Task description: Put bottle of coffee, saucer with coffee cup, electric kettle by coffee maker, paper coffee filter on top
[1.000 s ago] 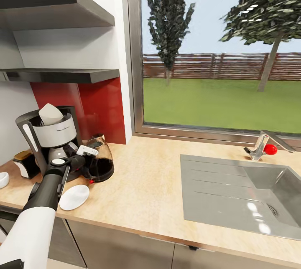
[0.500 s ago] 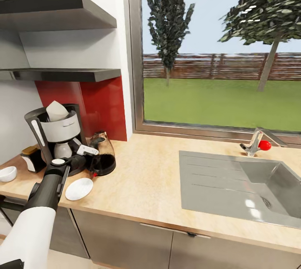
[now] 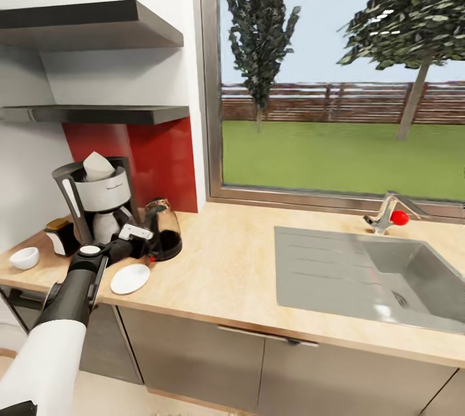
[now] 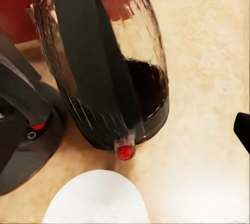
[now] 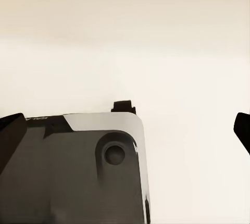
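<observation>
My left claw (image 3: 139,241) is out in front of me, over the countertop (image 3: 226,274). Its fingers are apart and hold nothing. In my left wrist view one dark fingertip (image 4: 242,130) peeks in at the edge, away from the kettle.

The electric kettle (image 3: 163,237) stands just past my left claw, very close to it. It sits upright on the countertop. In my left wrist view the electric kettle (image 4: 107,62) looks big, with its black handle facing my claw and its small red switch (image 4: 124,152) low down.

The coffee maker (image 3: 100,206) stands just beside the kettle, a little past my claw and slightly to its left. A white paper coffee filter (image 3: 98,166) sits on top of it. In my left wrist view the black base of the coffee maker (image 4: 23,135) is right next to the kettle.

The saucer (image 3: 130,278) lies flat on the countertop, under my claw and a little nearer to me. It is plain and has no cup on it.

The coffee cup (image 3: 24,258) sits far off to the left of my claw, near the end of the countertop. The bottle of coffee (image 3: 59,235) stands near it, beside the coffee maker.

The kitchen shelf (image 3: 97,114) is high above my claw, on the wall.

My right claw (image 5: 125,125) points at a pale floor, and its two dark fingertips are wide apart. A sink (image 3: 361,280) is far to the right of my left claw.
</observation>
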Tool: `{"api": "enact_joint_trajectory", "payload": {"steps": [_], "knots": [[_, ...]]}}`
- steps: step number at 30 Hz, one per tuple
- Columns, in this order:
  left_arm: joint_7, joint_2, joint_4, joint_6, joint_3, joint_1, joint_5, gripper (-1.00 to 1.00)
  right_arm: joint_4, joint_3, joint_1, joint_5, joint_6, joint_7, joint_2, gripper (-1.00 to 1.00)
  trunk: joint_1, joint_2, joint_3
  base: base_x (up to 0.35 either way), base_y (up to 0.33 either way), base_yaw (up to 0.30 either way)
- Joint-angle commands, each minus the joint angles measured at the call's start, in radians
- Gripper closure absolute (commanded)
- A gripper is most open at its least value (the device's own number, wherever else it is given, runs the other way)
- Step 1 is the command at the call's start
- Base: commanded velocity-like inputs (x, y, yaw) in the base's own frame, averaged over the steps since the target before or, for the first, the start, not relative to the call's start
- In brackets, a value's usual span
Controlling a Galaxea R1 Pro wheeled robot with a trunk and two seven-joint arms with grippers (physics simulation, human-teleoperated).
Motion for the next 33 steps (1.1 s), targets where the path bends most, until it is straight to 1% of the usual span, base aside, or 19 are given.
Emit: {"api": "enact_joint_trajectory", "payload": {"steps": [1,10,12,13,15,16,17,18,19,20,21,22,25,27,28,29,30,32,33], "knots": [[-0.008,0.0,-0.001,0.003,0.002,-0.001,-0.007,-1.0,0.0,0.008,0.0,-0.011,0.0,0.004,0.0,-1.0,0.0,-0.002,-0.002,-0.321,0.0,0.0],[-0.009,0.003,0.002,0.001,0.003,0.001,-0.006,-1.0,0.0,0.009,0.0,-0.01,0.0,0.004,0.0,-1.0,0.0,-0.002,-0.002,-0.326,0.0,0.0],[-0.01,0.004,0.003,0.0,0.008,0.001,-0.006,-1.0,0.0,0.008,0.0,-0.01,0.0,0.004,0.0,-1.0,0.0,-0.002,-0.002,-0.328,0.0,0.0],[-0.012,0.004,0.002,0.0,0.018,0.003,-0.005,-1.0,0.0,0.009,0.0,-0.01,0.0,0.004,0.0,-1.0,0.0,-0.002,-0.002,-0.328,0.0,0.0],[-0.016,0.004,-0.001,-0.001,0.044,0.015,-0.003,-1.0,0.0,0.009,0.0,-0.011,0.0,0.004,0.0,-1.0,0.0,-0.002,-0.002,-0.328,0.0,0.0],[-0.019,0.004,-0.004,-0.004,0.068,0.025,0.003,-1.0,0.0,0.009,0.0,-0.011,0.0,0.004,0.0,-1.0,0.0,-0.002,-0.002,-0.306,0.0,0.0],[-0.022,0.005,-0.005,-0.012,0.095,0.036,0.014,-1.0,0.0,0.009,0.0,-0.011,0.0,0.004,0.001,-1.0,0.0,-0.002,-0.002,-0.229,0.0,0.0],[-0.024,0.005,-0.005,-0.019,0.109,0.042,0.022,-1.0,0.0,0.009,0.0,-0.011,0.0,0.004,0.001,-1.0,0.0,-0.002,-0.002,-0.183,0.0,0.0],[-0.027,0.006,-0.006,-0.042,0.135,0.055,0.04,-1.0,0.0,0.009,0.0,-0.011,0.0,0.003,0.002,-1.0,0.0,-0.002,-0.002,-0.117,0.0,0.0],[-0.031,0.007,-0.007,-0.076,0.158,0.07,0.058,-1.0,0.0,0.01,0.0,-0.012,0.0,0.003,0.003,-1.0,0.0,-0.002,-0.002,-0.075,0.0,0.0],[-0.033,0.007,-0.007,-0.095,0.169,0.079,0.067,-1.0,0.0,0.01,0.0,-0.012,0.0,0.003,0.003,-1.0,0.0,-0.002,-0.002,-0.06,0.0,0.0],[-0.036,0.009,-0.007,-0.139,0.188,0.099,0.081,-1.0,0.0,0.01,0.0,-0.012,0.0,0.003,0.004,-1.0,0.0,-0.002,-0.002,-0.038,0.0,0.0],[-0.039,0.012,-0.009,-0.232,0.223,0.147,0.101,-1.0,-0.001,0.01,-0.001,-0.012,0.0,0.002,0.004,-1.0,0.0,-0.002,-0.002,-0.022,0.0,0.0],[-0.04,0.013,-0.018,-0.326,0.267,0.197,0.115,-1.0,-0.001,0.01,0.0,-0.013,-0.001,0.002,0.005,-1.0,0.0,-0.002,-0.002,-0.008,0.0,0.0],[-0.04,0.012,-0.02,-0.349,0.282,0.209,0.119,-1.0,-0.001,0.01,0.0,-0.013,-0.001,0.002,0.005,-1.0,0.0,-0.002,-0.002,-0.005,0.0,0.0],[-0.04,0.011,-0.024,-0.394,0.314,0.235,0.132,-1.0,-0.001,0.01,0.0,-0.013,-0.001,0.002,0.005,-1.0,0.0,-0.002,-0.002,-0.003,0.0,0.0],[-0.04,0.01,-0.026,-0.415,0.331,0.248,0.141,-1.0,-0.001,0.01,0.0,-0.013,-0.001,0.002,0.005,-1.0,0.0,-0.002,-0.002,-0.003,0.0,0.0],[-0.04,0.007,-0.029,-0.488,0.396,0.3,0.182,-1.0,-0.001,0.01,0.0,-0.013,-0.002,0.002,0.006,-1.0,0.0,-0.002,-0.002,-0.001,0.0,0.0],[-0.04,0.006,-0.029,-0.502,0.409,0.313,0.194,-1.0,-0.001,0.01,0.0,-0.014,-0.002,0.002,0.006,-1.0,0.0,-0.002,-0.002,0.0,0.0,0.0]]}}
